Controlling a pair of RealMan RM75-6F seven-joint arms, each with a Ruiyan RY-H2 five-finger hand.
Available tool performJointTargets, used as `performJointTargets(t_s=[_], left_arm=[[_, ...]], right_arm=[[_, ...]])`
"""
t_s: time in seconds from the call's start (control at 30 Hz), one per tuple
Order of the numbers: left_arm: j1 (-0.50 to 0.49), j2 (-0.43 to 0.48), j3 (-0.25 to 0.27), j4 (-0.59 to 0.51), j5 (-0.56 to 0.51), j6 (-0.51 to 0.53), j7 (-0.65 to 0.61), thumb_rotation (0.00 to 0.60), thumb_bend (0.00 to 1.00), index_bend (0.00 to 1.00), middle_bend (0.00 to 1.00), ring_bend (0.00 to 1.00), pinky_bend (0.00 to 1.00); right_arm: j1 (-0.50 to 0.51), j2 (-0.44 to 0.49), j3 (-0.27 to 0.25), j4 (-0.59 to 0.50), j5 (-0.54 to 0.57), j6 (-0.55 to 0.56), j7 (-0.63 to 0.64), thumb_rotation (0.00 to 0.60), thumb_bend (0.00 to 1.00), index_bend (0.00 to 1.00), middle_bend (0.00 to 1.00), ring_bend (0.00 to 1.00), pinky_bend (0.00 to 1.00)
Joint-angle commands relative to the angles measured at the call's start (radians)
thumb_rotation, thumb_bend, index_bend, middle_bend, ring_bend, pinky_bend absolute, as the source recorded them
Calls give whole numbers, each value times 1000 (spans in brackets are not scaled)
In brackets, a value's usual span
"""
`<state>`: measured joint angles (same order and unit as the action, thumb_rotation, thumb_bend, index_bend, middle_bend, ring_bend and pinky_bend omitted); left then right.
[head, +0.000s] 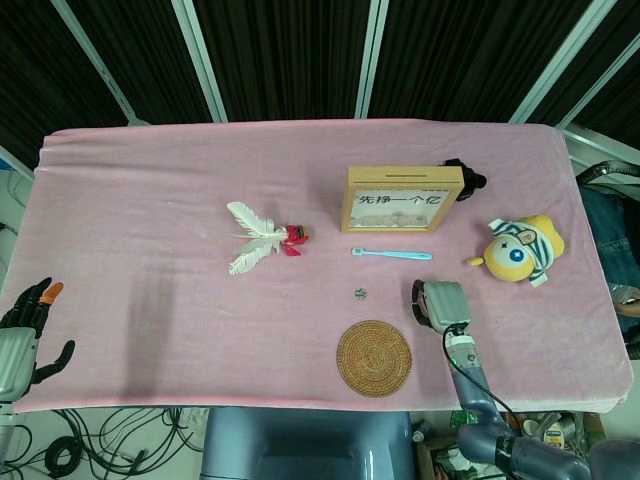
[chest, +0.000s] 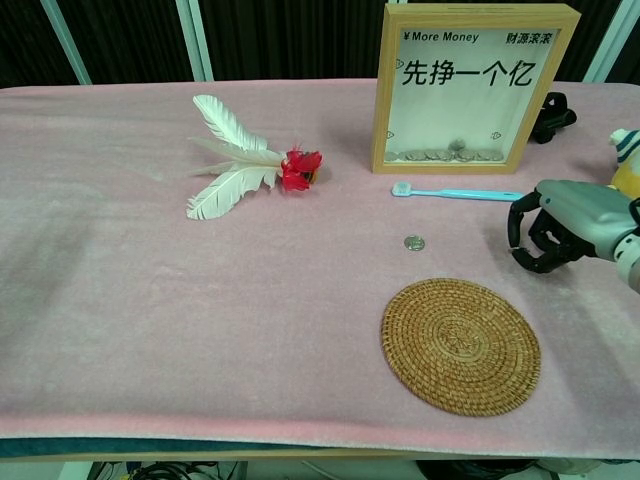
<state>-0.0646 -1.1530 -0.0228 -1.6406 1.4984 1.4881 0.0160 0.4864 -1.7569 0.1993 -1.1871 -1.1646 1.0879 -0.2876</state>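
Closest in, a round woven rattan coaster (chest: 461, 345) sits on the pink-clothed desk (chest: 150, 300). Just past it, the right hand (chest: 560, 228) rests with fingers (chest: 527, 225) curled in, holding nothing, beside a small silver coin (chest: 414, 243) and a light blue toothbrush (chest: 458, 193). The left hand (head: 22, 335) hangs off the desk edge, fingers spread.

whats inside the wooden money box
Behind the wooden money box's clear front, a row of coins lies along the bottom. The printed lettering covers part of the pane; nothing else shows inside.
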Motion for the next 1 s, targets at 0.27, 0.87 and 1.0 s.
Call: performJointTargets(t_s=[0.27,0.87,1.0], left_arm=[[0,0,1,0,0,-1,2,600,355,12,1,0,214],[0,1,-1,-2,-2,-3,-7,600,355,12,1,0,222],[-1,2,-3,-4,-7,-4,-14,600,355,11,0,0,222]], right_arm=[[0,0,-2,2,2,-3,8,600,348,591,890,948,958],[23,108,54,-168,-11,31,-23,600,405,633,891,951,956],[43,183,89,-272,9,31,-87,600,405,638,891,951,955]])
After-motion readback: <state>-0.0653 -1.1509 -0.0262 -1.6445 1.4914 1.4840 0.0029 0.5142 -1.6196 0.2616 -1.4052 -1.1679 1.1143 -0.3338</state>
